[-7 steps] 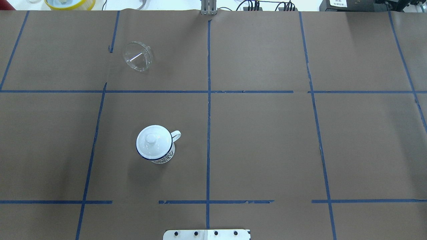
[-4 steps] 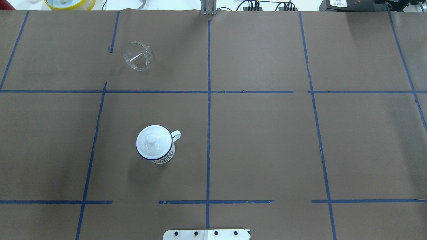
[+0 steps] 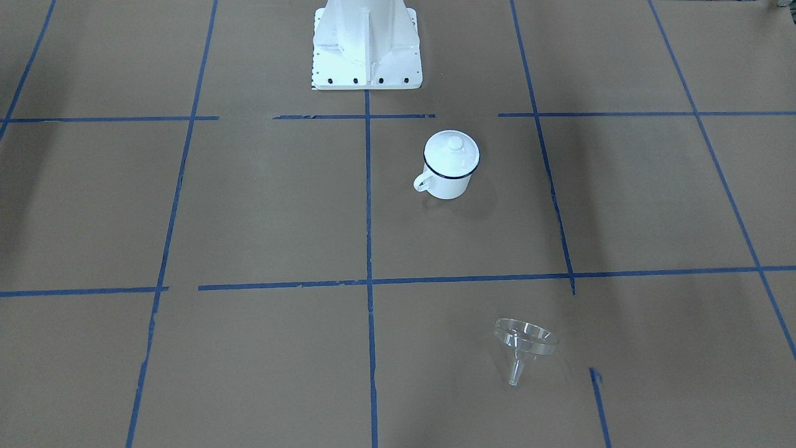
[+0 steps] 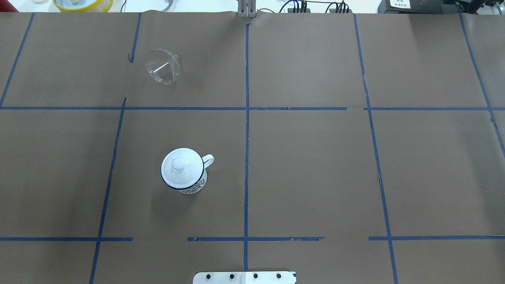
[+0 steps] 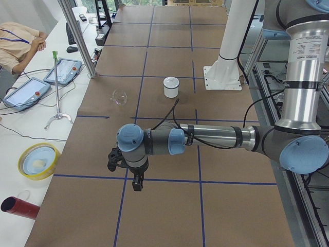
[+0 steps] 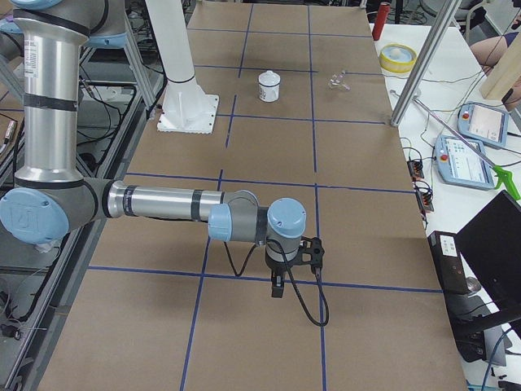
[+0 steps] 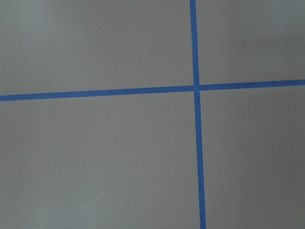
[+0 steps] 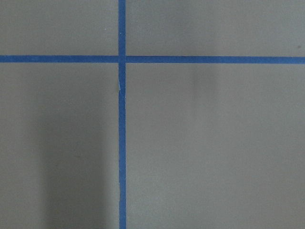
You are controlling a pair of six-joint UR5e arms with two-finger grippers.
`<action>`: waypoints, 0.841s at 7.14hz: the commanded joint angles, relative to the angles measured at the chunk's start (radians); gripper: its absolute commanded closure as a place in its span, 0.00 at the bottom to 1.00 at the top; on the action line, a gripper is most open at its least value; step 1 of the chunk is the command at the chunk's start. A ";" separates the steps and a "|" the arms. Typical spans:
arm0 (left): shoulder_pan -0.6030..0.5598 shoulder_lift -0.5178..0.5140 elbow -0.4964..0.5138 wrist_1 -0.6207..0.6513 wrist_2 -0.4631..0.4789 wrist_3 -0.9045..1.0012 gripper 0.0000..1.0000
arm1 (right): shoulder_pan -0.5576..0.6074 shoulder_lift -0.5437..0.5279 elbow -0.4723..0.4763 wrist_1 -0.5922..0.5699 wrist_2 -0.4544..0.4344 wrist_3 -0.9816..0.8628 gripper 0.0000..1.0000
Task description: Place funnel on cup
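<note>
The clear plastic funnel (image 4: 163, 67) lies on its side on the brown paper at the far left; it also shows in the front view (image 3: 523, 345). The white enamel cup (image 4: 194, 186) with a dark blue rim stands upright nearer the robot, handle towards the centre line. A round white knobbed lid (image 4: 179, 165) sits on it. In the front view the cup (image 3: 446, 182) is beyond the funnel. My left gripper (image 5: 138, 183) and right gripper (image 6: 278, 289) show only in the side views, far from both things, pointing down over tape crossings. I cannot tell if they are open or shut.
The robot's white base plate (image 4: 244, 277) is at the near middle edge. A yellow-rimmed dish (image 5: 38, 160) and a red cylinder (image 5: 19, 207) lie off the paper on the left. Teach pendants (image 5: 64, 70) and a seated operator (image 5: 15, 43) are at the far side.
The funnel rocks very slightly in place. The cup and its lid have not moved.
</note>
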 commanded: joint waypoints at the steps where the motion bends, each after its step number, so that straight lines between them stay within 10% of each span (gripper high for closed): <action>1: 0.000 0.005 0.000 -0.019 -0.002 0.002 0.00 | 0.000 0.000 0.001 0.000 0.000 0.000 0.00; 6: 0.251 -0.042 -0.201 -0.191 0.007 -0.435 0.00 | 0.000 0.000 0.001 0.000 0.000 0.000 0.00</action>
